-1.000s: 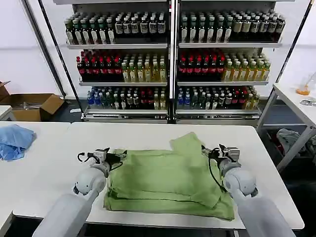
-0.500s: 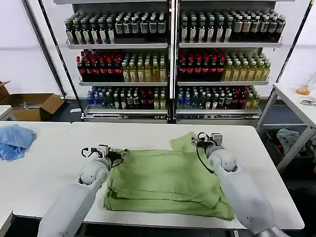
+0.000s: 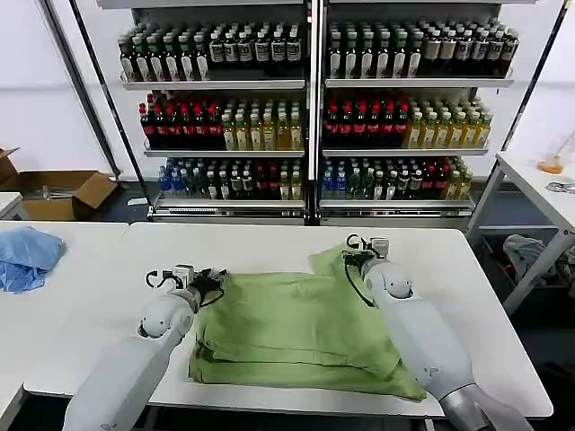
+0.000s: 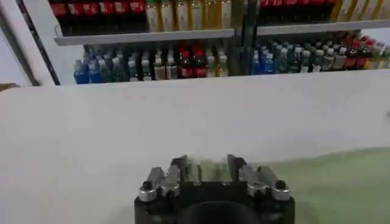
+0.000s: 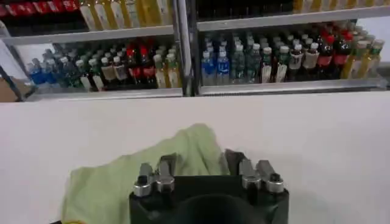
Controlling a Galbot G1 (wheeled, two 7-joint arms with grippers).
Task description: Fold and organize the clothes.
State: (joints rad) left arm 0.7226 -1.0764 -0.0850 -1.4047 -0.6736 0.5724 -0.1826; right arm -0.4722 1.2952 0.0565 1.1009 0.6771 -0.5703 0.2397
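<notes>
Midway, the green shirt (image 3: 301, 332) is spread half-folded on the white counter (image 3: 269, 244), the left claw (image 3: 212, 281) and right claw (image 3: 353, 259) parted over its far corners, grips judged due next.

A: Left arm? 
B: Reaches forward from lower left of the head view, forearm low. Left gripper (image 3: 214, 280) left of centre frame, fingers (image 4: 178, 168) parted in its wrist view.

A: Right arm? 
B: Extends from lower right toward centre. Right gripper (image 3: 352, 257) just right of centre, fingers (image 5: 166, 165) spread apart.
</notes>
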